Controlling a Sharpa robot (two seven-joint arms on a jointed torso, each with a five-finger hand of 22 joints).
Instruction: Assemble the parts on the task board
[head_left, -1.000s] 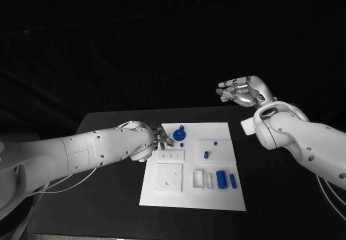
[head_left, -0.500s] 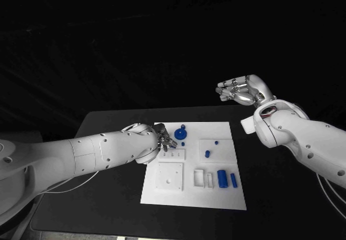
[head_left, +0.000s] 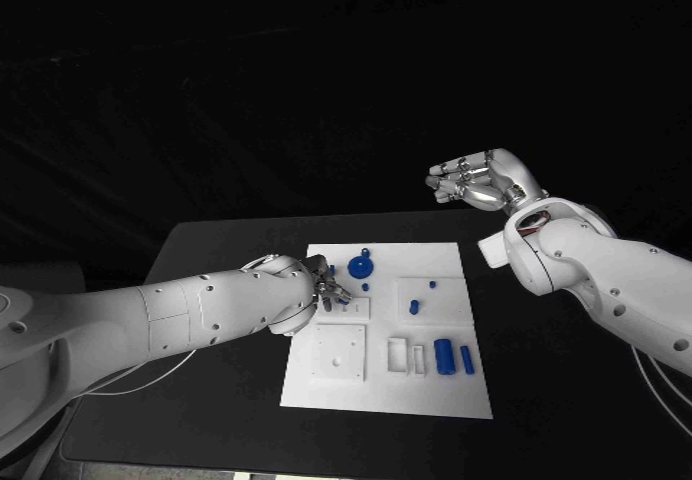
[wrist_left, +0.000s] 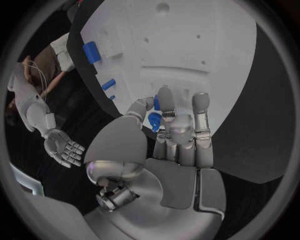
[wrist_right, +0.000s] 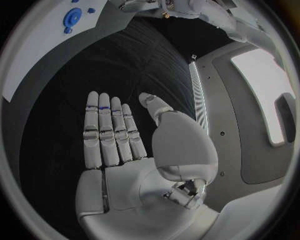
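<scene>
The white task board (head_left: 389, 385) lies in the middle of the black table. My left hand (head_left: 325, 285) hovers over the board's far left edge and pinches a small blue part (wrist_left: 154, 120) between thumb and fingers. A round blue part (head_left: 359, 267) sits just right of that hand. Two small blue pegs (head_left: 414, 307) stand mid-board, and two blue cylinders (head_left: 443, 358) lie at the near right. My right hand (head_left: 476, 182) is raised beyond the table's far right corner, its fingers (wrist_right: 109, 132) only partly open, holding nothing.
White blocks and recessed plates (head_left: 342, 355) take up the board's near left. Bare black table (head_left: 216, 400) lies left and right of the board. From the left wrist, the board (wrist_left: 187, 45) carries blue cylinders (wrist_left: 91, 52), with my right hand (wrist_left: 62, 150) off to one side.
My left forearm has barely moved, and its hand stays at the far left edge with the blue part. The right hand has drifted slightly left.
</scene>
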